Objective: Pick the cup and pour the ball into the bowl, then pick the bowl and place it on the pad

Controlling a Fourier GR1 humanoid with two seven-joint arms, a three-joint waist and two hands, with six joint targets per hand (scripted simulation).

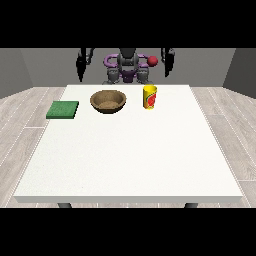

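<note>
A yellow cup (150, 96) with a red mark stands upright on the white table (130, 155), far side, a little right of centre. Its inside is hidden, so no ball shows in it. To its left sits a brown bowl (108, 101), upright and with nothing visible inside. A flat green pad (63, 109) lies near the table's left edge. Both hands hang beside the robot's body behind the far edge, away from all three things: the hand at the view's left (80, 69) and the hand at the view's right (168, 64), fingers straight and holding nothing.
A small red round thing (153, 61) shows beside the robot's torso, above the cup in the view. The white table spreads wide towards the camera. Grey plank floor surrounds it.
</note>
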